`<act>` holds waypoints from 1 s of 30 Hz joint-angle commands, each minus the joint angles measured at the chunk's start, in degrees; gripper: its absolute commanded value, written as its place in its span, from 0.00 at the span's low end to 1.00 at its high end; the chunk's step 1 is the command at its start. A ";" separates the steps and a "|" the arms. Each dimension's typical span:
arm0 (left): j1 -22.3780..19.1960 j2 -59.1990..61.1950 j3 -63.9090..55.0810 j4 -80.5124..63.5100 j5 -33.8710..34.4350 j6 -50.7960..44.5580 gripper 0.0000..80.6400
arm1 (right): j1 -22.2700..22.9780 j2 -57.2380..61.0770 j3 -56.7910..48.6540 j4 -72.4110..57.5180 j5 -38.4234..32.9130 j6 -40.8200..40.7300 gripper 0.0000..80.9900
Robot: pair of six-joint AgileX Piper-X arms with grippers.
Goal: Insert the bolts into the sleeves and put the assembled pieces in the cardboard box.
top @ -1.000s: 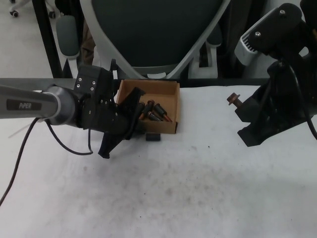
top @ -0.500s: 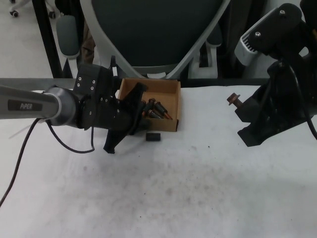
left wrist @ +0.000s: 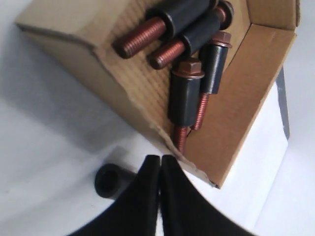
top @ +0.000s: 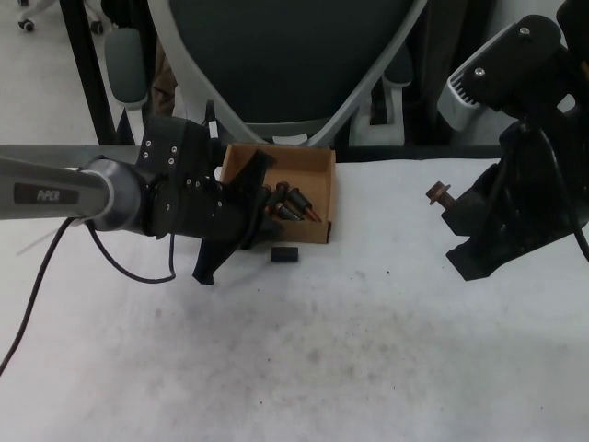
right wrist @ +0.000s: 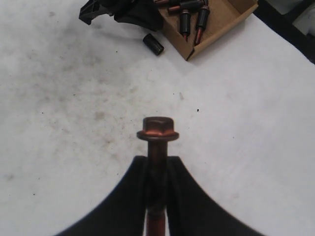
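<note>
**Left arm**
- The forearm enters from the left edge of the high view and runs low and nearly level over the counter.
- The wrist ends at the left front corner of the cardboard box.
- A cable hangs from the arm down to the counter.

**Left claw**
- Both fingers are pressed together along their inner faces, with nothing between them.
- The tips sit outside the box, just beside its front wall. Contact with the wall cannot be determined.

**Sleeve**
- One loose black sleeve lies on its side on the counter, just in front of the box's front wall.
- It is near the left claw's tips. Contact with them cannot be determined.

**Assembled pieces**
- Four copper-coloured bolts, each seated in a black sleeve, lie in a loose group on the floor of the box.

**Right arm**
- The arm stands at the right side of the counter, well apart from the box.
- Its upper link is raised and its wrist is angled down toward the middle of the counter.

**Right claw**
- The fingers are clamped on the shank of a bolt.
- The flanged hex head and a short length of shank project beyond the fingertips.
- The bolt is held over the counter, well apart from the loose sleeve and the box.

**Surroundings**
- A chair stands behind the far edge of the counter.
</note>
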State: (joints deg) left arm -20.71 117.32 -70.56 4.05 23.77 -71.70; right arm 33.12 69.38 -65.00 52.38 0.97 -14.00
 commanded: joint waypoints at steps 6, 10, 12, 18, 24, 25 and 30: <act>-0.04 -0.13 -0.64 1.34 -2.09 0.12 0.01 | -0.08 -0.87 -0.14 0.07 0.01 -0.03 0.00; -0.58 -0.13 -0.64 1.34 -2.90 0.02 0.01 | -0.08 -0.87 -0.14 0.07 0.01 -0.03 0.00; -1.14 0.23 -0.64 1.34 -2.93 -0.31 0.01 | -0.08 -0.87 -0.14 0.07 0.01 -0.03 0.00; -3.48 1.94 -1.27 1.08 -0.12 -1.19 0.01 | -0.08 -1.12 -0.14 0.31 0.01 0.17 0.00; -4.12 1.66 -1.28 1.22 3.75 -0.09 0.01 | -0.08 -2.25 -0.14 0.94 0.01 0.34 0.00; -4.12 1.21 -1.28 1.32 3.73 1.09 0.01 | -0.08 -2.46 -0.14 0.94 0.01 0.34 0.00; -3.49 -2.90 -1.28 1.17 0.79 9.17 0.01 | -0.08 -3.31 -0.14 0.94 0.01 0.70 0.00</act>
State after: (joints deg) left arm -24.53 117.80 -71.24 5.90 25.81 -68.15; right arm 33.12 66.82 -65.00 53.40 0.97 -13.78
